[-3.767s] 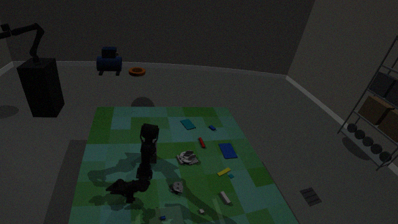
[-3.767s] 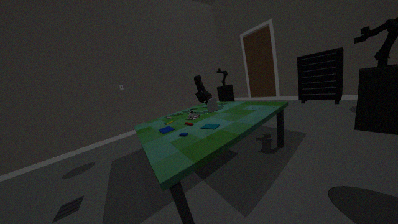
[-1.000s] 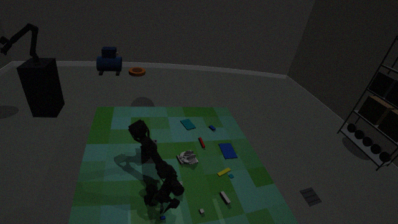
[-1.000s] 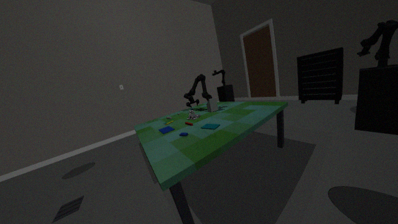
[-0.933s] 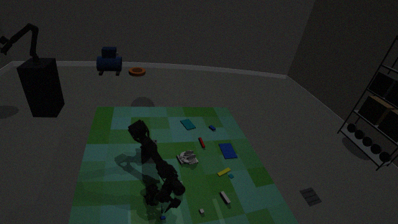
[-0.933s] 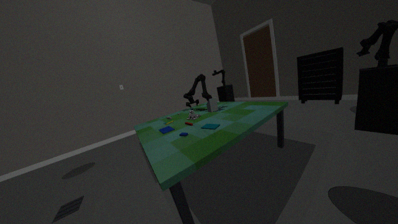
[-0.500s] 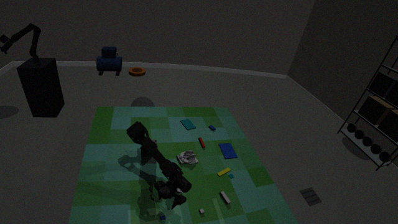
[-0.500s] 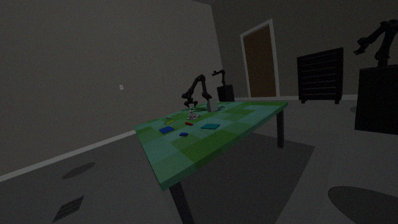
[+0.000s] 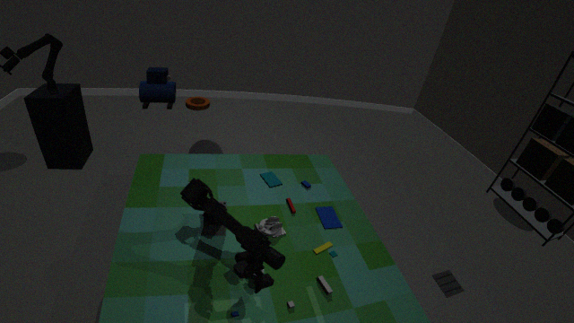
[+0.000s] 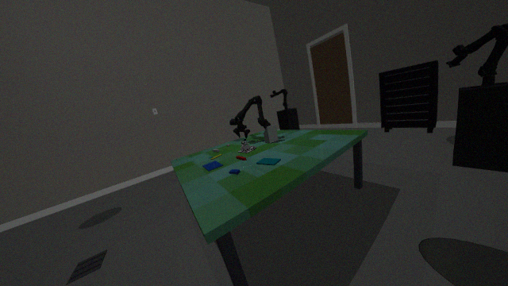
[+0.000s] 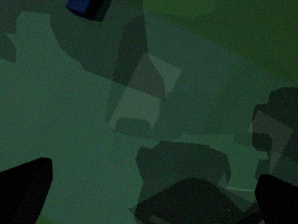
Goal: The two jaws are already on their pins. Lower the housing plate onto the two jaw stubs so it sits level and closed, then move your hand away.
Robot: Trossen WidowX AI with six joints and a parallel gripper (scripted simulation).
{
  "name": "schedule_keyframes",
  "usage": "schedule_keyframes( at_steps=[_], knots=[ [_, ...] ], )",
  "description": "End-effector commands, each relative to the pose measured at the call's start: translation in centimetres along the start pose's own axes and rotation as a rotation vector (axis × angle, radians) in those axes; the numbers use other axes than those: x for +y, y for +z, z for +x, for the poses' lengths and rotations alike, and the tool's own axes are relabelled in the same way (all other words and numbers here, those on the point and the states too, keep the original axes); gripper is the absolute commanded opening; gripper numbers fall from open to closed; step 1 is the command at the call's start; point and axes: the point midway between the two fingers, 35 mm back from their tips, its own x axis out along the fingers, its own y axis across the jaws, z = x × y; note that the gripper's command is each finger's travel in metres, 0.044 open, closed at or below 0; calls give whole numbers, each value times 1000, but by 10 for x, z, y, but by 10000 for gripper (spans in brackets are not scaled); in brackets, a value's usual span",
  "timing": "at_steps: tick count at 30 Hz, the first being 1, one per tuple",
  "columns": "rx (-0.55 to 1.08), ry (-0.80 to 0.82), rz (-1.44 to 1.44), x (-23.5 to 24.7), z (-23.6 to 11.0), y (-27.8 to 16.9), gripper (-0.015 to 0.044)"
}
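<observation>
The white base assembly with its upright jaws (image 9: 270,227) (image 10: 246,147) sits on the patchwork table (image 9: 148,224) (image 10: 294,152); its fine details are too small and dark to judge. A small pale piece (image 9: 263,272), possibly the housing plate, shows only a sliver behind my gripper in the top view. My gripper (image 9: 256,281) (image 10: 241,136) (image 11: 158,179) is open and empty, above the table, nearer the top view's lower edge than the assembly. In the wrist view only table, shadows and a blue block show between and beyond the fingers; neither assembly nor plate is visible there.
The blue block (image 9: 235,314) (image 11: 86,7) lies near the gripper. A white bar (image 9: 325,284), a small white block (image 9: 291,304), a yellow bar (image 9: 323,248), a red bar (image 9: 291,205) and a blue plate (image 9: 328,217) lie around. A teal plate (image 9: 271,178) (image 10: 268,161) lies beyond.
</observation>
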Motion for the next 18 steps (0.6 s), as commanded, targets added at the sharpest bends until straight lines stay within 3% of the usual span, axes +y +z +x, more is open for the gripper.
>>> schedule_keyframes(
  at_steps=[1,18],
  knots=[
    [43,-20,81,-3,-8,-10,440],
    [158,-170,427,-25,-48,-45,440]
  ],
)
